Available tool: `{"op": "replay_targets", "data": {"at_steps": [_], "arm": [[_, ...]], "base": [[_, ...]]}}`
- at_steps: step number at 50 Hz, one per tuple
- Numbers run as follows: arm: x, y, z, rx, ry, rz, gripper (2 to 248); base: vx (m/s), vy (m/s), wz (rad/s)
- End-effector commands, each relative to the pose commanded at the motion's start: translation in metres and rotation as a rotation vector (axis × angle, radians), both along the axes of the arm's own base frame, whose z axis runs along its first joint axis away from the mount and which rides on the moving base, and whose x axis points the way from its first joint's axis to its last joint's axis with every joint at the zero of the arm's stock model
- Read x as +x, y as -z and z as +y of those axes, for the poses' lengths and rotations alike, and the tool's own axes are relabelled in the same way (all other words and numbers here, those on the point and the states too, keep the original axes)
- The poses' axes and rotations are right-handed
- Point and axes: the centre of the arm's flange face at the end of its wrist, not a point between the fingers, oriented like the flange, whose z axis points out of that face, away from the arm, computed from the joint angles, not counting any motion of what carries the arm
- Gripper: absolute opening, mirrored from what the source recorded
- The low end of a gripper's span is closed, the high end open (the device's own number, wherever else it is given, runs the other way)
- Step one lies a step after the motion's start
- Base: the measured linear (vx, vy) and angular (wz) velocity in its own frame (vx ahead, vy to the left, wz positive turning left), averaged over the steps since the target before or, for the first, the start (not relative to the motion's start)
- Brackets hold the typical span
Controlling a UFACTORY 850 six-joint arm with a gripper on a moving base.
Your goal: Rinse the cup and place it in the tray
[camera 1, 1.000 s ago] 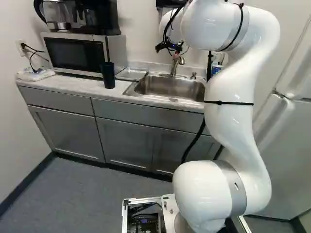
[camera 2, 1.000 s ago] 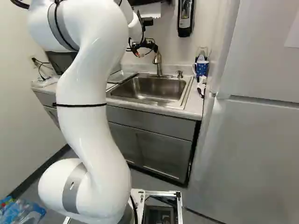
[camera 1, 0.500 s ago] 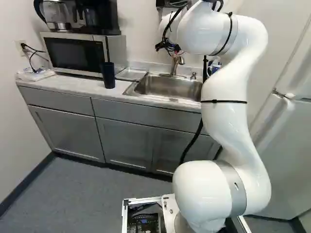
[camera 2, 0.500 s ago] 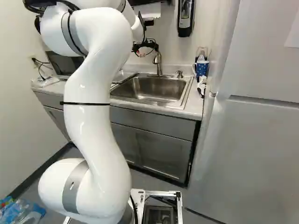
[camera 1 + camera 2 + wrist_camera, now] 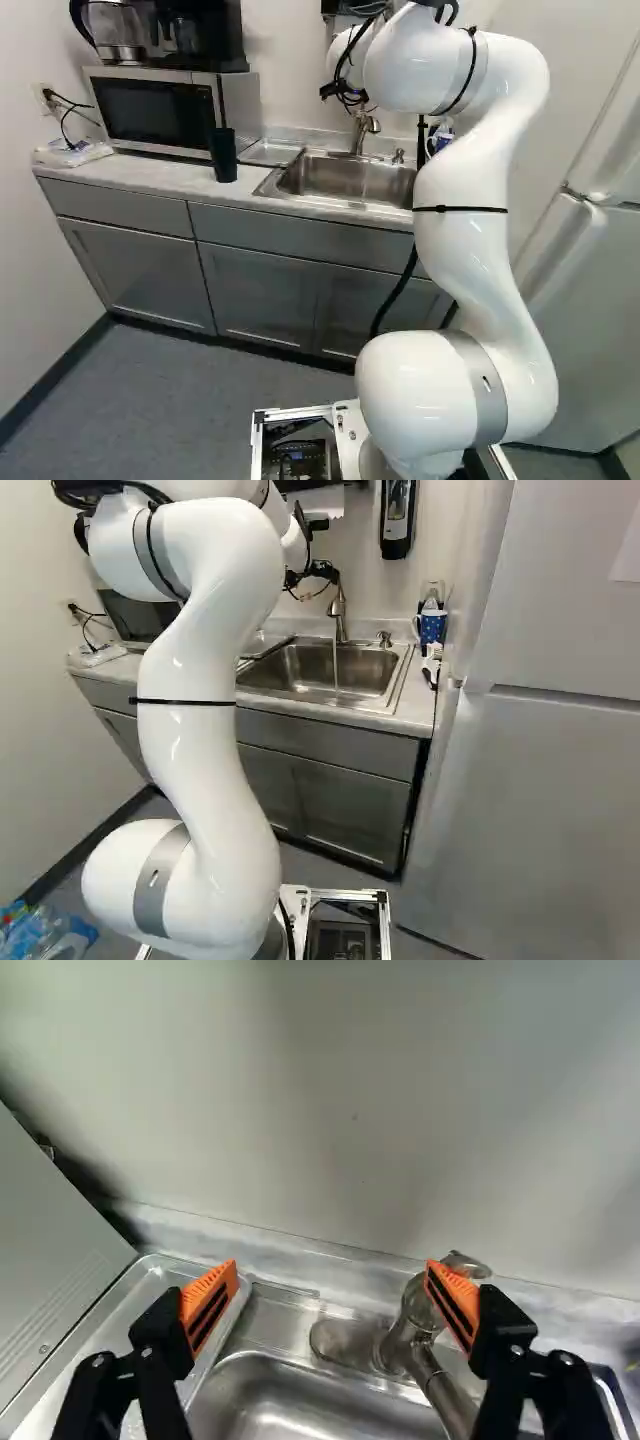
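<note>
One tall black cup (image 5: 223,155) stands upright on the pale counter, outside the stainless-steel sink (image 5: 372,670), where thin running water (image 5: 336,670) falls. Past the cup lies a shallow metal tray (image 5: 272,153). Farther back, the black gripper's (image 5: 318,578) orange-padded fingers are spread apart near the curved metal faucet (image 5: 338,610).
</note>
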Motion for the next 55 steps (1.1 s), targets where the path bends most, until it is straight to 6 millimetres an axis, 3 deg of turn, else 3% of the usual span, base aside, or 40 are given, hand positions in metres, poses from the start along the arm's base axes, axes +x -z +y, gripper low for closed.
{"op": "replay_targets", "data": {"at_steps": [31, 55], "arm": [[-0.001, -0.004, 0.0, -0.002, 0.0, -0.038, 247], [-0.034, -0.009, -0.011, -0.001, 0.018, -0.015, 247]], "base": [[0.0, 0.0, 0.0], [0.0, 0.0, 0.0]]}}
